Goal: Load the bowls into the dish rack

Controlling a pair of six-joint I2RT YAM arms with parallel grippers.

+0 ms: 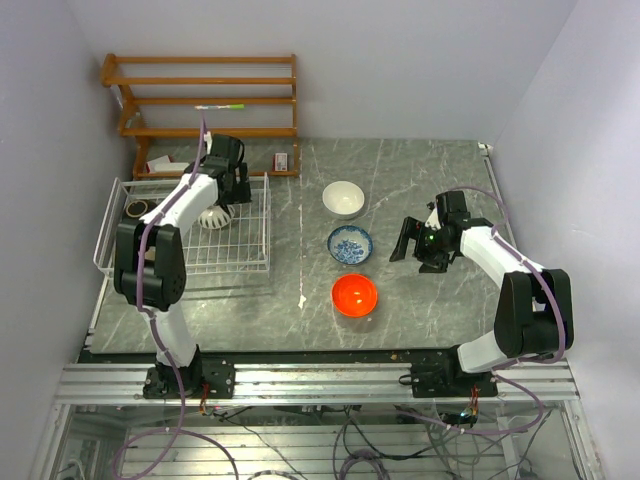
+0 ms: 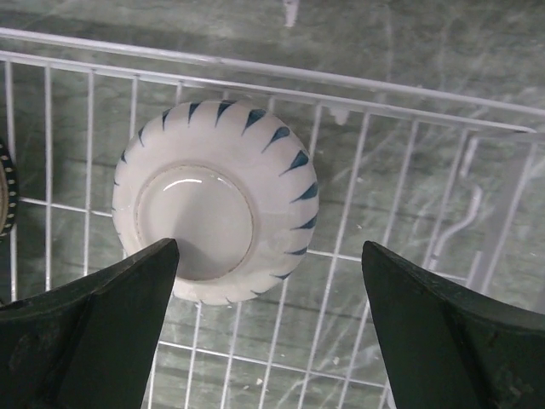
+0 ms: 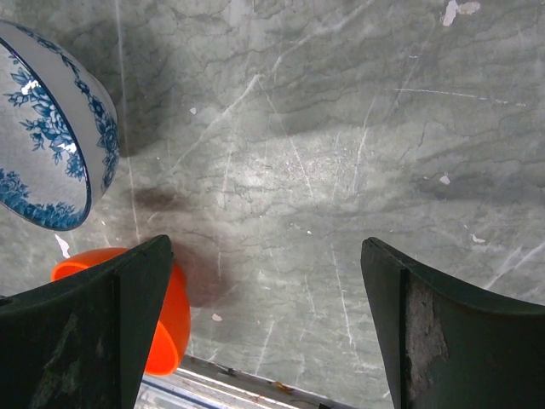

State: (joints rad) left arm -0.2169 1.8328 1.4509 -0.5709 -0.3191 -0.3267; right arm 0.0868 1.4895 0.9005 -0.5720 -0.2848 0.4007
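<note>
Left jaws wide above overturned bowl (image 2: 217, 213) in dish rack (image 2: 341, 79); right jaws wide over table (image 3: 341, 170).

Five bowls (image 1: 344, 198), one dish rack (image 1: 236, 252), one wooden shelf (image 1: 200, 80), two robot arms (image 1: 150, 265)

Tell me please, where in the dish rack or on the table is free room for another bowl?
In the dish rack, the near half is bare, in front of the upturned bowl and the brown-rimmed bowl. The table strip between rack and the bowl column is free too. Crowded: the white bowl, patterned bowl and orange bowl stand close together.
</note>
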